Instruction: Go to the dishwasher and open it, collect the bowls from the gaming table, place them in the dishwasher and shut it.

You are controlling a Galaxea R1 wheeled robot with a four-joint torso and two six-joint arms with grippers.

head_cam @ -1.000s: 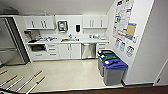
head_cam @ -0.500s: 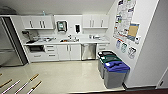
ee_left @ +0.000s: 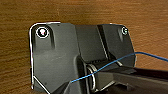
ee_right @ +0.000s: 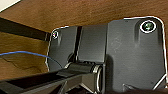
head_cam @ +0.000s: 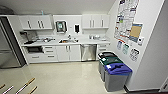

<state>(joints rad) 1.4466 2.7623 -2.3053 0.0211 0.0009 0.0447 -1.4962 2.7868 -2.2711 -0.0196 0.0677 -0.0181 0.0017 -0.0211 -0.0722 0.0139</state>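
Head view looked into a kitchenette across a pale, glossy floor (head_cam: 62, 75). The dishwasher (head_cam: 88, 52) sat under the white counter (head_cam: 75, 42), against the far wall, right of centre in the cabinet run. Its front was steel grey, one cabinet wide, with a thin horizontal bar handle near the top edge; door was shut, flush with the neighbouring fronts. White cabinet doors (head_cam: 68, 52) stood just beside it on one side, a narrow stack of white drawers (head_cam: 102, 47) on the other. A sink with tap (head_cam: 66, 40) sat in the counter above and slightly left of the appliance. Upper white wall cabinets (head_cam: 95, 21) hung above.

Three bins (head_cam: 113, 72) lined the right wall, nearer the camera than the dishwasher: lids dark, green, and blue in order toward the camera. Posters (head_cam: 127, 17) covered the wall above them. A steel refrigerator (head_cam: 7, 50) stood at far left.

Both wrist views showed the robot's own dark plate over a brown wood-grain surface (ee_left: 87, 12), with a thin blue cable (ee_left: 140, 56) crossing. Finger state of left and right grippers: cannot tell.
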